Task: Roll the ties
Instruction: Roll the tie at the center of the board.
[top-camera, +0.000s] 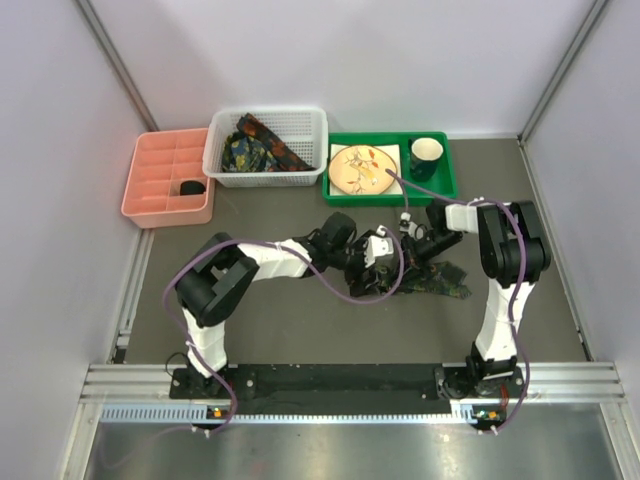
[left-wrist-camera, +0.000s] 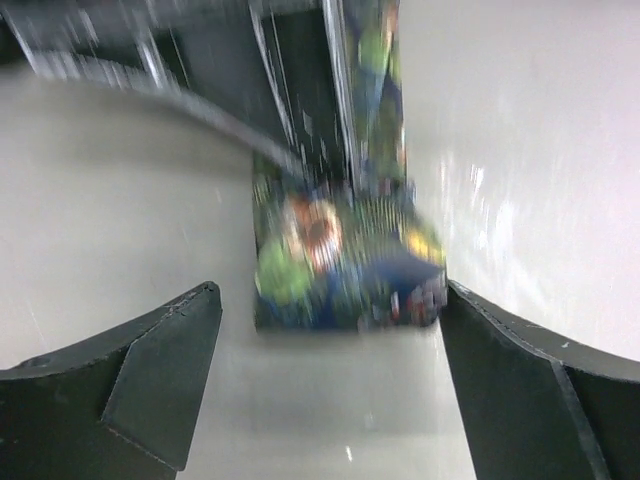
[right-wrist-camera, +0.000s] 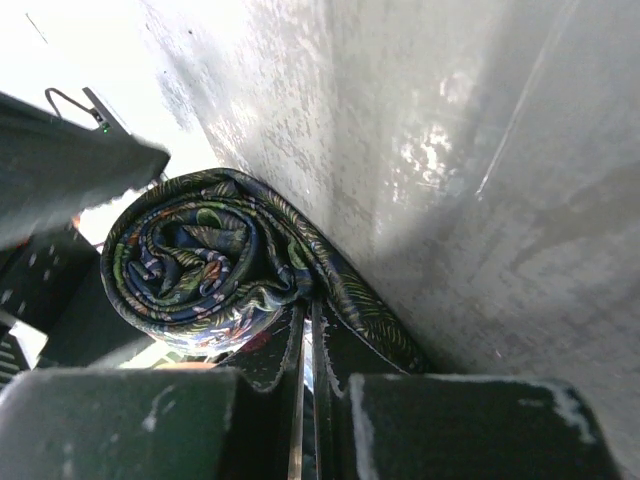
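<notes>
Left wrist shows left tool (left-wrist-camera: 330, 305) wide around the tie (left-wrist-camera: 335, 250); right tool (right-wrist-camera: 305, 325) pinches it.

The overhead view is lit evenly and softly from above, with only faint shadows cast, whereas the left wrist view is smeared by motion blur over the tie (left-wrist-camera: 345, 250) and glare on the worktop (left-wrist-camera: 520, 150), and the right wrist view is blown out at upper left, its foreground left dark and unfocused.
</notes>
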